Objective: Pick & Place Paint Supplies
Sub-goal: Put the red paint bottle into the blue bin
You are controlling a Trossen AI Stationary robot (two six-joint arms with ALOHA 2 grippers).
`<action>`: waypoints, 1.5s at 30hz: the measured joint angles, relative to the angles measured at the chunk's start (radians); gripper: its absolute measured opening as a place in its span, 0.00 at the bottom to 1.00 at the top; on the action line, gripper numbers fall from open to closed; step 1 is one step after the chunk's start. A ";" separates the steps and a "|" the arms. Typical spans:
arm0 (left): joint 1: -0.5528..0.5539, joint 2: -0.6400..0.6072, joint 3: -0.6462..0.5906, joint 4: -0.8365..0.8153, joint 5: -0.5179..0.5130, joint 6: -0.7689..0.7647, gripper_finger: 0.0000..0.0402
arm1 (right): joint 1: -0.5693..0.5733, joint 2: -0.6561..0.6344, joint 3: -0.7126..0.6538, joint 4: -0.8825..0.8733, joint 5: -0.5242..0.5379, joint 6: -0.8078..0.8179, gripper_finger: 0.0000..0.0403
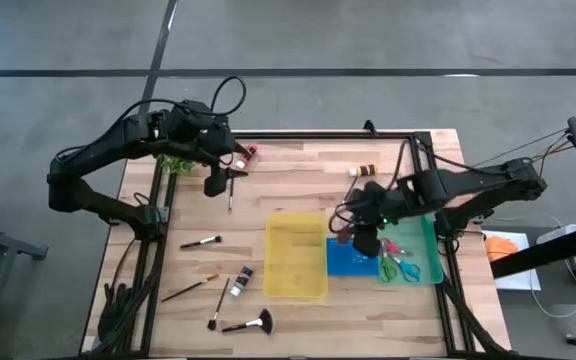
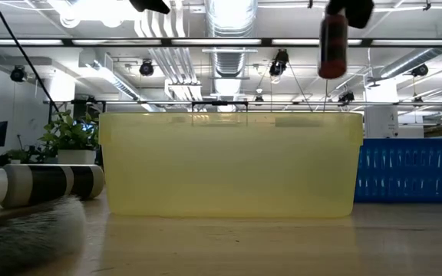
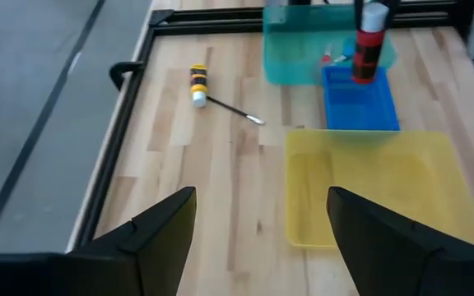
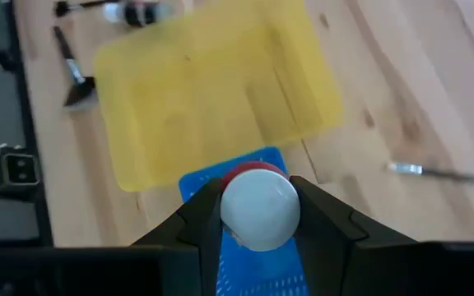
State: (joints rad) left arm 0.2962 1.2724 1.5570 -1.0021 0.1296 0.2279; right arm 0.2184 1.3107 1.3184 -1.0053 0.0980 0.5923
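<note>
Over the blue tray [image 1: 343,262], at about 3 o'clock from the table's middle, the right gripper [image 1: 364,240] is pinching a little red paint bottle [image 3: 367,49] with a white cap. In the right wrist view that cap [image 4: 259,207] sits snug between the two dark fingers, and the low view shows the bottle [image 2: 333,44] hanging upright in the air, clear of everything below it.

Rest of the supplies are scattered around. Scissors [image 1: 400,262] with red and green handles lie in the green tray [image 1: 430,240] at 3 o'clock. A yellow-banded bottle [image 1: 364,170] lies on its side at about 1 o'clock near the far rail, with a thin brush [image 3: 234,109] just beside it. Another red bottle [image 1: 249,154] lies at 11 o'clock next to the left gripper [image 1: 218,182], which hangs there with fingers spread wide and nothing between them; a thin brush [image 1: 230,195] lies under it. Down around 7 o'clock there's a black fan-shaped brush [image 1: 250,323], a few thin brushes [image 1: 200,242] and a small black bottle [image 1: 240,280].

Room-wise, the yellow tray [image 1: 296,253] butts right against the blue one, and the blue one against the green. Bare wood is open at 12 o'clock and along the near edge of the table [image 1: 368,320].
</note>
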 joint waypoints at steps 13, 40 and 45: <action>0.001 0.000 -0.013 0.047 -0.019 -0.080 0.71 | 0.163 0.047 -0.171 0.043 0.103 0.203 0.28; 0.001 0.001 -0.013 0.047 -0.023 -0.125 0.71 | 0.229 -0.033 -0.426 0.160 0.196 0.317 0.28; 0.001 0.001 -0.013 0.047 -0.022 -0.128 0.71 | 0.242 -0.033 -0.466 0.204 0.194 0.328 0.28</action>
State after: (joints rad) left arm 0.2970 1.2732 1.5436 -0.9550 0.1071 0.1001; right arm 0.4599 1.2781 0.8522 -0.8011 0.2920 0.9203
